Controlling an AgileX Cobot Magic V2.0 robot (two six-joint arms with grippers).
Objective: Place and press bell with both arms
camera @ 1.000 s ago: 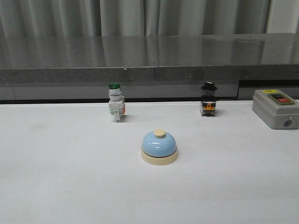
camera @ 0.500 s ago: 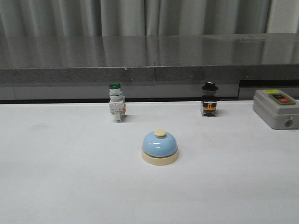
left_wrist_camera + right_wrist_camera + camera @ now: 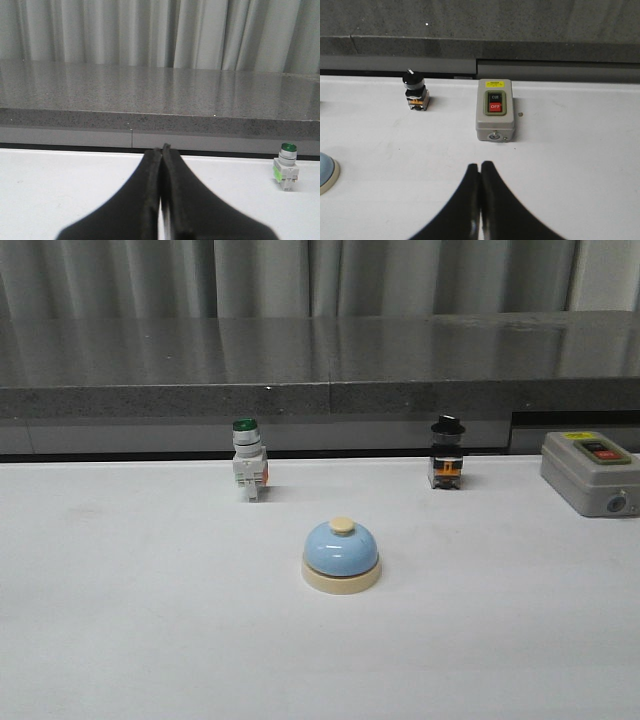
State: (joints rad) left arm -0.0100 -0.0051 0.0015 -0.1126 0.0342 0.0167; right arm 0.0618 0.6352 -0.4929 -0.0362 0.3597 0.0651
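The light-blue bell (image 3: 341,555) with cream base and cream button stands upright on the white table in the front view, near the middle. Its edge shows in the right wrist view (image 3: 326,171). Neither arm shows in the front view. My left gripper (image 3: 161,148) is shut and empty above the white table, far from the bell. My right gripper (image 3: 480,164) is shut and empty over the table, to the right of the bell.
A green-capped white push-button switch (image 3: 247,460) stands behind the bell to the left, also in the left wrist view (image 3: 286,166). A black-knobbed switch (image 3: 447,453) stands back right. A grey box with a red button (image 3: 592,472) is at far right. A grey ledge (image 3: 320,370) runs behind.
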